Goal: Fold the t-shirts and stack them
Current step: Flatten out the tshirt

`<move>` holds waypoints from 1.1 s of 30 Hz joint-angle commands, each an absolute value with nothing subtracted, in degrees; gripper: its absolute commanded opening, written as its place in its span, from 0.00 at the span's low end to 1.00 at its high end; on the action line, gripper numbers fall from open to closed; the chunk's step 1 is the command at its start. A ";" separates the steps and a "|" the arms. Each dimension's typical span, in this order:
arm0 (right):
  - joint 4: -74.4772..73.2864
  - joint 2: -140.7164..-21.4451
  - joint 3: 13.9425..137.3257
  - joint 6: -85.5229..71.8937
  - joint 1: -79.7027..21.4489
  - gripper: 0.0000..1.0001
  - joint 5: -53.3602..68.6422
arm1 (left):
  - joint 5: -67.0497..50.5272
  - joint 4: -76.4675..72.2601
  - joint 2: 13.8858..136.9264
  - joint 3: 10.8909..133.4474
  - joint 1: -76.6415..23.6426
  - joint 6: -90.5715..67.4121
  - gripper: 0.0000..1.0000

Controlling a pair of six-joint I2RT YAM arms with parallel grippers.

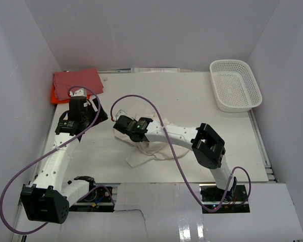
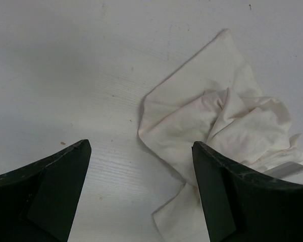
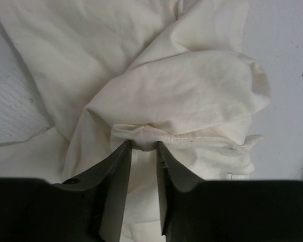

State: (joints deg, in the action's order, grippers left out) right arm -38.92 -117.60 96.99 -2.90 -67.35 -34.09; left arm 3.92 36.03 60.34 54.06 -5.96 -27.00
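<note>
Table (image 1: 202,106): white top, faint grain and a few dark specks in wrist views.
White plastic mesh basket (image 1: 236,85): far right corner of table, upright, open side up, long axis slightly angled.
Plain white walls (image 1: 151,30) on 3 sides.
Glossy white board (image 1: 192,212) along near edge.
Metal rail (image 1: 265,156) along right table edge.

Before me the cream t-shirt (image 1: 144,151) lies crumpled mid-counter (image 1: 192,111), its hem pinched in my right hand (image 3: 142,146), the folded pink-red t-shirt (image 1: 77,80) atop the orange t-shirt (image 1: 54,95) far left.
</note>
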 commanded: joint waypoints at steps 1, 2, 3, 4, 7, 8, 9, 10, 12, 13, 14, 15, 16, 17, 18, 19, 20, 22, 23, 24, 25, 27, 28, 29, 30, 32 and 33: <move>-39.99 -117.25 99.49 -3.87 -66.97 0.29 -35.33 | 3.43 36.21 59.85 55.55 -5.62 -26.72 0.93; -40.08 -117.16 99.41 -3.87 -66.97 0.28 -35.16 | 3.34 36.30 59.85 55.46 -5.62 -26.72 0.92; -40.17 -117.07 99.32 -3.87 -66.89 0.28 -35.42 | 3.34 36.21 59.77 55.46 -5.62 -26.72 0.93; -40.25 -116.90 99.32 -3.87 -66.88 0.28 -35.51 | 3.34 36.21 59.85 55.46 -5.62 -26.72 0.93; -40.25 -116.81 99.40 -3.43 -66.80 0.29 -35.15 | 3.34 36.21 59.77 55.46 -5.62 -26.81 0.92; -40.60 -116.81 99.75 -3.17 -66.80 0.37 -34.98 | 3.25 36.30 59.77 55.46 -5.62 -26.72 0.92; -40.61 -116.72 99.93 -2.99 -66.80 0.61 -34.98 | 3.25 36.21 59.85 55.46 -5.62 -26.72 0.92; -40.78 -116.72 100.11 -2.90 -66.88 0.67 -35.24 | 3.25 36.30 59.77 55.37 -5.62 -26.72 0.93; -40.70 -116.54 100.28 -2.38 -66.88 0.75 -35.16 | 3.25 36.30 59.77 55.46 -5.62 -26.72 0.93; -40.61 -116.37 100.28 -2.11 -66.88 0.76 -34.98 | 3.16 36.30 59.68 55.37 -5.62 -26.72 0.93; -40.61 -116.45 100.46 -1.94 -66.97 0.76 -34.98 | 3.16 36.21 59.68 55.37 -5.54 -26.72 0.93; -40.69 -116.72 100.81 -1.59 -66.97 0.76 -34.81 | 3.16 36.30 59.68 55.37 -5.62 -26.72 0.93; -40.78 -116.98 101.16 -1.32 -66.97 0.77 -34.63 | 3.16 36.21 59.76 55.37 -5.54 -26.72 0.93; -41.04 -117.33 101.51 -1.23 -67.06 0.77 -34.45 | 3.08 36.21 59.77 55.46 -5.62 -26.72 0.93; -41.22 -118.03 102.12 -0.80 -66.97 0.77 -34.54 | 3.16 36.21 59.77 55.37 -5.54 -26.63 0.93; -41.31 -118.56 102.48 -0.62 -66.97 0.76 -34.54 | 3.16 36.21 59.68 55.37 -5.54 -26.63 0.93; -41.40 -119.09 102.74 -0.44 -66.97 0.75 -34.37 | 3.16 36.21 59.68 55.46 -5.54 -26.72 0.93; -41.57 -120.58 103.45 -0.26 -66.88 0.73 -34.28 | 3.16 36.21 59.68 55.37 -5.54 -26.63 0.92; -41.66 -121.02 103.62 -0.35 -66.80 0.72 -34.10 | 3.16 36.30 59.68 55.37 -5.54 -26.63 0.93; -41.75 -121.81 103.71 -0.26 -66.71 0.69 -34.01 | 3.25 36.21 59.76 55.37 -5.54 -26.72 0.93; -42.10 -122.16 103.71 -0.35 -66.62 0.67 -33.49 | 3.25 36.30 59.77 55.37 -5.54 -26.63 0.93; -42.71 -122.78 103.97 -0.79 -66.45 0.59 -32.96 | 3.25 36.30 59.77 55.37 -5.54 -26.54 0.93; -43.67 -122.87 104.24 -1.92 -66.18 0.40 -32.96 | 3.25 36.30 59.77 55.37 -5.54 -26.54 0.93; -44.12 -122.87 104.15 -1.93 -66.09 0.40 -33.05 | 3.16 36.30 59.77 55.37 -5.54 -26.54 0.93; -44.56 -122.70 104.15 -2.28 -66.09 0.34 -33.13 | 3.16 36.30 59.68 55.37 -5.54 -26.54 0.93; -46.04 -122.35 104.33 -3.25 -66.09 0.21 -34.18 | 3.16 36.30 59.76 55.37 -5.54 -26.63 0.93; -46.40 -121.91 104.33 -3.51 -66.09 0.08 -34.54 | 3.16 36.21 59.68 55.37 -5.54 -26.54 0.93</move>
State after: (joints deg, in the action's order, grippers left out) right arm -43.70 -123.39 101.91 -1.67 -66.39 -33.10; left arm 3.62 36.03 60.34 54.06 -5.74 -26.96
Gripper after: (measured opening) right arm 0.139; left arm 0.922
